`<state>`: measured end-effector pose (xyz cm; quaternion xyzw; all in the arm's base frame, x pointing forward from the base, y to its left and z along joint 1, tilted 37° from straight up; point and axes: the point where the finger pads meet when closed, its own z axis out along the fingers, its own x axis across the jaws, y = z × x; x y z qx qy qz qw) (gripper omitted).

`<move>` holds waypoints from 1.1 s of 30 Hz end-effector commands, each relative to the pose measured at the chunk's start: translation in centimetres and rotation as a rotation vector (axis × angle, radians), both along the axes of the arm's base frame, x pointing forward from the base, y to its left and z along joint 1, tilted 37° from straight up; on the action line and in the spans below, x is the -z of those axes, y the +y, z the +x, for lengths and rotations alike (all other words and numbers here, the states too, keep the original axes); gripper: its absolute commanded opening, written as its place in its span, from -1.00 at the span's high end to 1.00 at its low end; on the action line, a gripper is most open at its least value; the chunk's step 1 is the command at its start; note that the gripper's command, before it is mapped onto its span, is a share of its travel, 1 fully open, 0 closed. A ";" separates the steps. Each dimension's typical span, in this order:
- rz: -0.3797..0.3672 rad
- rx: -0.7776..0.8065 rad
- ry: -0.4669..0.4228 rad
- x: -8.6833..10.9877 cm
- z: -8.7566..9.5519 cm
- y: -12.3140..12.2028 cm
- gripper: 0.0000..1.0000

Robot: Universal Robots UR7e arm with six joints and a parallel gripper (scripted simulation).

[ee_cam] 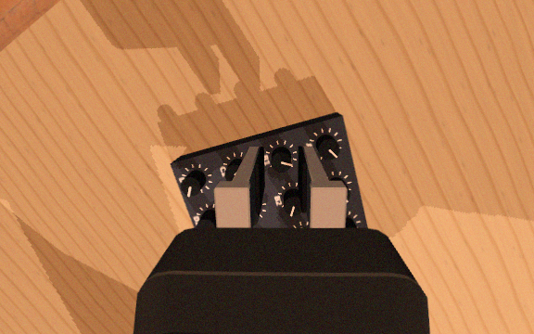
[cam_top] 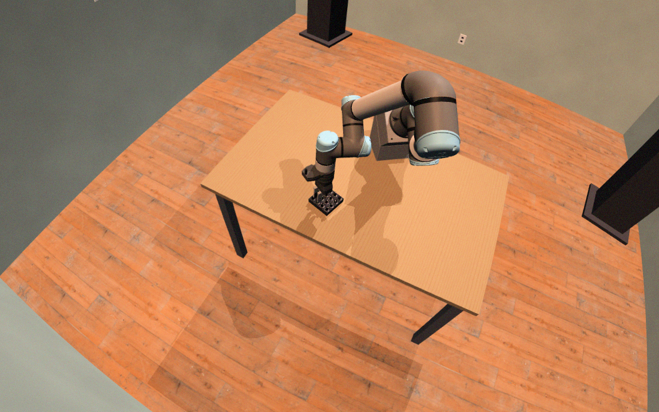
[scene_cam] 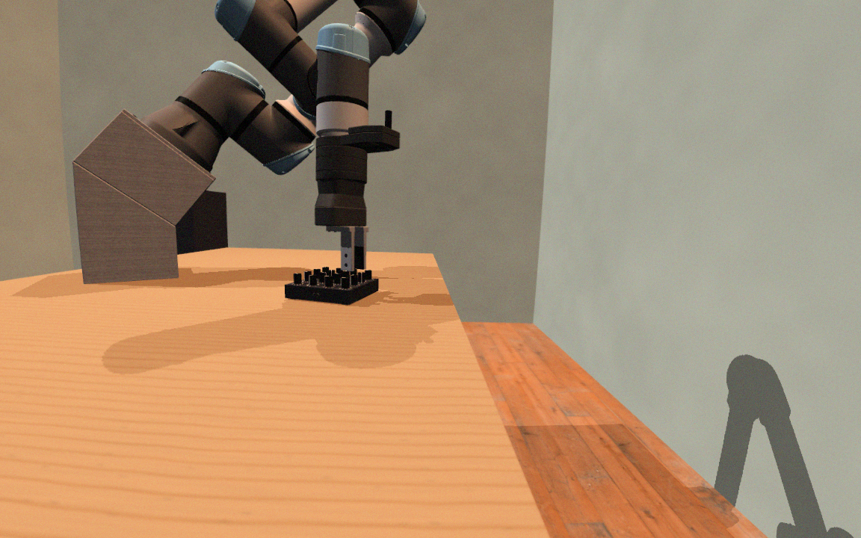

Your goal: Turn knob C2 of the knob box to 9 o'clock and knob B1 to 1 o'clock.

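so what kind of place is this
Probably a robotics test room or lab: a jointed robot arm is mounted at a wooden table, a box of small knobs sits under its jaws, and plain walls surround a plank floor.

Pale wooden table [cam_top: 439, 220] [scene_cam: 186, 428] [ee_cam: 457, 116], orange plank floor [cam_top: 116, 245] [scene_cam: 554, 394] [ee_cam: 3, 28], grey-green walls [cam_top: 116, 76] [scene_cam: 721, 167], dark pillars [cam_top: 326, 20] [cam_top: 639, 169]

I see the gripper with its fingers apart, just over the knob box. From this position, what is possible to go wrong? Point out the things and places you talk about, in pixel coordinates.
Sideways travel before the gripper [cam_top: 317, 197] [scene_cam: 353, 269] [ee_cam: 281, 166] rises further might knock neighbouring knobs, as its fingertips hang close above the crowded tops.

An accidental turn might go unseen: in the wrist view the fingers partly cover some knobs.

The knob box [cam_top: 326, 211] [scene_cam: 326, 294] [ee_cam: 347, 164] might slide if pushed; no clamp is visible.
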<state>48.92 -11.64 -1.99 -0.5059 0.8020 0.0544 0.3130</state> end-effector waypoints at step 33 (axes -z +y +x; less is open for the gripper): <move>-0.098 -0.173 -0.088 -3.6 -3.9 1.4 0.07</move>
